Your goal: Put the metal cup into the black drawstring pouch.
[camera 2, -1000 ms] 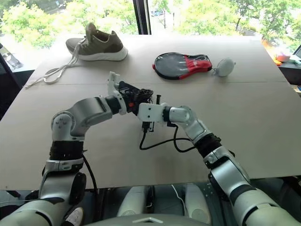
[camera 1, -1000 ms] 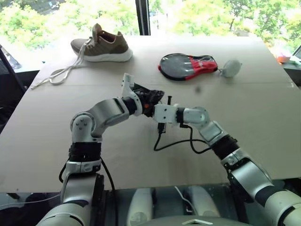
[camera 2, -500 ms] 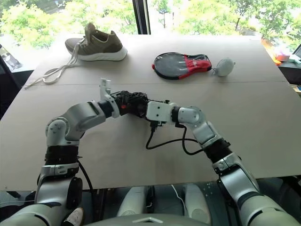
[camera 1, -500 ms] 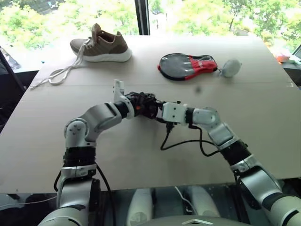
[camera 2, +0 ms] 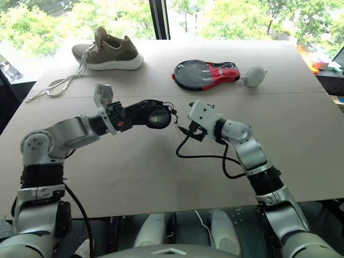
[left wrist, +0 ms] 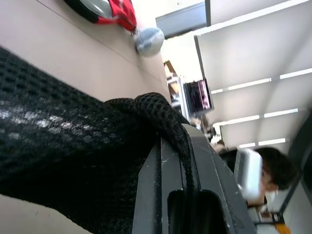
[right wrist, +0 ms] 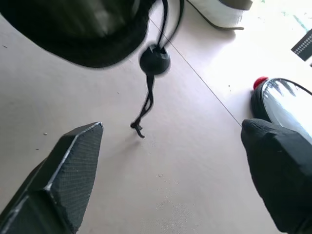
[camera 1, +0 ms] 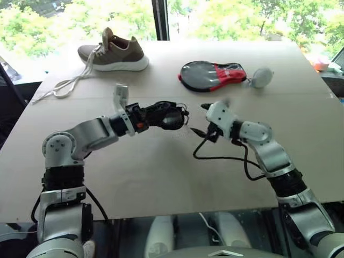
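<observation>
**Black mesh pouch held aloft, cup seemingly inside**

Black mesh of the black drawstring pouch (camera 1: 164,116) hangs above the desk (camera 1: 161,177), pinched at its edge by the left hand (left wrist: 187,161), which is clenched on the fabric; the left wrist view shows the weave folded over one finger. Holding it off the surface keeps the bag's weight on that grip and lets its cord with the bead (right wrist: 154,59) dangle free below. A pale sheen shows through the pouch in the head views, and I judge that to be the metal cup (camera 2: 158,116) already sitting inside, though its outline is too dim to be sure.

Just to the right, the right hand (right wrist: 170,165) is released, its fingers spread wide and grasping nothing, a short gap away from the pouch. That stance suits a hand that is done with the cup, or one free to take the cord and draw the mouth closed.

Farther back on the desk lie a tan sneaker (camera 1: 114,51) with loose white laces (camera 1: 67,86), a black-and-red paddle case (camera 1: 215,75) and a pale grey ball-like object (camera 1: 262,77) beside it. All sit well apart from the arms. Only the right arm's own black cable (camera 1: 223,157), looping under the wrist, hangs close to the work.
</observation>
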Action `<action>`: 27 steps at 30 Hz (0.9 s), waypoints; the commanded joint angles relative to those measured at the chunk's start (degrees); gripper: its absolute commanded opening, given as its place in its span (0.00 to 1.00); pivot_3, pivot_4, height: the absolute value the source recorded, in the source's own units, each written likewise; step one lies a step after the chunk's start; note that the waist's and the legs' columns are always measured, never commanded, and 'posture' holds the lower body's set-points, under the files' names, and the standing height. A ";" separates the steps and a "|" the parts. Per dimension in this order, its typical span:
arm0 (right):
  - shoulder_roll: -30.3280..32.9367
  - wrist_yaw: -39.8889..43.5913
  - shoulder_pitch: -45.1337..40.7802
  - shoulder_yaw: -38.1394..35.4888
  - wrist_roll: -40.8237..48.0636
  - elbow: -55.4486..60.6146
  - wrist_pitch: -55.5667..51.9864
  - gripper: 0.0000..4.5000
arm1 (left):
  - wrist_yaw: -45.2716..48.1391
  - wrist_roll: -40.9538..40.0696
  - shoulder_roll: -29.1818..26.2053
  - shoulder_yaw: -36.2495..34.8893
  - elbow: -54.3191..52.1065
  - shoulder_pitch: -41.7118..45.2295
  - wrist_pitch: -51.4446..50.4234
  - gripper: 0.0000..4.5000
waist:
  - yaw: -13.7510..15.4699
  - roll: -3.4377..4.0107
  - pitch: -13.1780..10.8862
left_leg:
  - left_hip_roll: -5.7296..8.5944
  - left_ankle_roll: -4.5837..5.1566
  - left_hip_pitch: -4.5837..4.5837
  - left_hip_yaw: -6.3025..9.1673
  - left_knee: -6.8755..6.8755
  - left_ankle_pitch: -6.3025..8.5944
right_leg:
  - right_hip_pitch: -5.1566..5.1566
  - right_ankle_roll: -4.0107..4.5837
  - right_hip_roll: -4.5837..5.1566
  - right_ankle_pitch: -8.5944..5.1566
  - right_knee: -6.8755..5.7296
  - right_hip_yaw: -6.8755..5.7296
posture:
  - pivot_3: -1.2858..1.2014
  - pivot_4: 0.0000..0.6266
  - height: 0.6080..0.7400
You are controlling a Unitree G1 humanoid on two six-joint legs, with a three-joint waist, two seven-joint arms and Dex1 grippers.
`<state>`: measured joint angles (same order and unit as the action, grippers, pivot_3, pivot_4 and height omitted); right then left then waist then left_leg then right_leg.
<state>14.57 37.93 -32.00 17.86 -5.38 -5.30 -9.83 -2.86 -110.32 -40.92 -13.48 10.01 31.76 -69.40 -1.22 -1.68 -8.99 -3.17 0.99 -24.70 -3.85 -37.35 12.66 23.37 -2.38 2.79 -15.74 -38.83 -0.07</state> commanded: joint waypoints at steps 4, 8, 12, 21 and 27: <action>-8.24 -6.54 -3.43 -0.06 -0.13 -9.01 7.59 0.99 | 6.03 -1.89 -4.54 -1.71 1.57 0.63 -2.82 0.00 | 0.35 -0.06 -0.02 | 0.01 0.00 -0.03 -0.03 -0.02 0.00 | 0.00 -0.01 0.07 0.00 0.02 0.02 | 0.52 0.24 1.00; -13.57 -10.69 -6.22 -0.21 -0.20 -16.12 11.79 0.99 | 6.32 -1.93 -5.50 -1.63 0.10 -0.19 -2.46 0.00 | 0.33 -0.14 -0.07 | -0.02 0.00 -0.03 0.02 -0.02 0.00 | 0.00 0.00 0.11 0.00 0.01 -0.03 | 0.52 0.24 1.00; -16.92 -13.20 -7.95 -1.28 0.47 -20.11 14.55 0.88 | 5.81 -2.66 -6.31 -2.42 -2.22 -2.20 -2.02 0.00 | 0.08 -0.14 -0.07 | -0.06 0.00 -0.02 0.02 -0.01 0.00 | 0.00 0.00 0.13 0.00 0.00 -0.02 | 0.52 0.24 1.00; -12.76 -14.88 -7.15 -4.25 -0.29 -17.85 16.13 0.03 | 7.45 2.47 -7.01 -2.85 -10.89 -6.78 0.24 0.00 | 0.31 -0.14 -0.08 | -0.08 0.01 -0.05 0.08 0.01 0.01 | -0.01 0.00 0.28 0.00 0.00 -0.09 | 0.52 0.24 1.00; -3.56 -13.37 -5.98 -5.11 -2.87 -10.77 13.89 0.03 | 13.49 18.61 -5.39 -1.79 -20.59 -9.22 6.72 0.00 | 0.28 -0.13 -0.08 | -0.03 0.01 -0.03 0.04 0.03 0.01 | -0.01 0.01 0.27 0.00 0.00 -0.08 | 0.52 0.24 1.00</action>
<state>9.16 23.98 -38.18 14.10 -7.56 -20.02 4.64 7.32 -97.42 -45.91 -14.89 -6.08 23.32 -65.35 -0.94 -1.81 -9.07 -3.19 1.00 -24.73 -3.85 -37.31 12.66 23.38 -2.37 3.01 -15.73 -38.82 -0.11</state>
